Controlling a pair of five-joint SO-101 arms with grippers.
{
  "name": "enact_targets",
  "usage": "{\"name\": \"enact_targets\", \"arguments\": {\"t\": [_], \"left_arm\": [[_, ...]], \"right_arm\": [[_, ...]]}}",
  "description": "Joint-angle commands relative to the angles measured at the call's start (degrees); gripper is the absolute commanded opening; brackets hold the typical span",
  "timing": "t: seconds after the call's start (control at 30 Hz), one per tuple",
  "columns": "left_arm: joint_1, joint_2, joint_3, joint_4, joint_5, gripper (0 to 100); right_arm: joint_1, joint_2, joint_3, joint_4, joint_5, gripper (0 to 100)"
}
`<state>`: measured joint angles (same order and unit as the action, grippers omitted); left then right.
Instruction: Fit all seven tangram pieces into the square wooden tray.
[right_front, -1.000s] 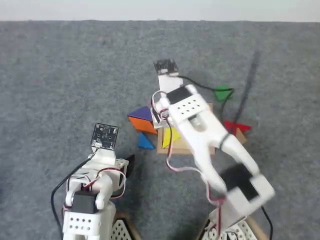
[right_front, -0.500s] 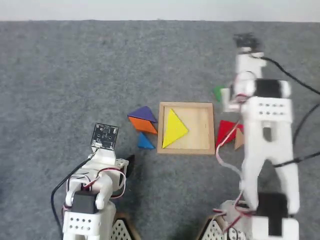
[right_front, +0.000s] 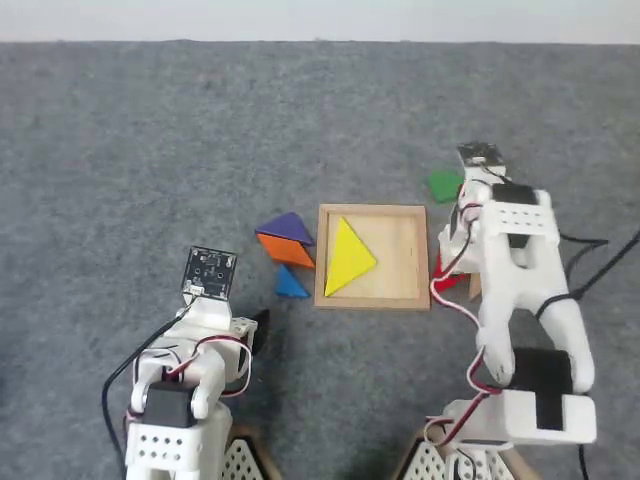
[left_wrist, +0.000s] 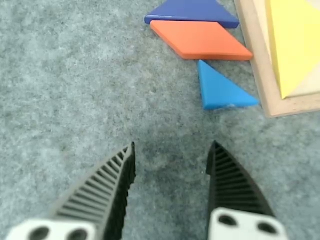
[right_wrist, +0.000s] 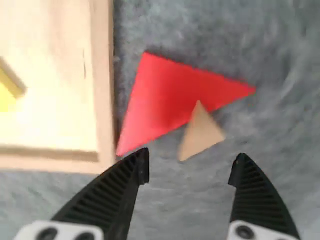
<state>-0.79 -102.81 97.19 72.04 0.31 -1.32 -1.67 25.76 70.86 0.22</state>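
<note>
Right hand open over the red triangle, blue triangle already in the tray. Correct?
No: the high view shows the yellow triangle in the tray; the blue triangle lies outside it. The right hand is open over the red triangle.

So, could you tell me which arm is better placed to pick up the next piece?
Probably the right. The right gripper, open, hangs right by the red triangle beside the tray, while the left gripper, also open, sits over bare carpet, short of the blue triangle.
</note>
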Motion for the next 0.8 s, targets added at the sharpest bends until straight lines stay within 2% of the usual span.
{"name": "enact_targets", "arguments": {"t": [0.0,0.1,0.2,0.43,0.6,0.77], "left_arm": [[-0.1,-1.2,-0.7,0.2,0.5,23],[-0.1,-1.2,-0.7,0.2,0.5,23],[-0.1,-1.2,-0.7,0.2,0.5,23],[-0.1,-1.2,-0.7,0.2,0.5,23],[-0.1,-1.2,-0.7,0.2,0.5,23],[-0.1,-1.2,-0.7,0.2,0.5,23]], "right_arm": [[-5.8,-0.6,-0.3,1.5,-18.5,27.0],[-9.5,-0.5,-0.2,1.4,-27.6,27.3],[-9.8,-0.5,-0.1,-1.2,-31.8,27.3],[-5.4,0.5,0.0,-5.6,-34.8,27.3],[-4.8,7.7,-0.7,-11.1,-36.6,27.3],[-3.4,13.3,-6.7,-10.0,-36.7,27.3]]}}
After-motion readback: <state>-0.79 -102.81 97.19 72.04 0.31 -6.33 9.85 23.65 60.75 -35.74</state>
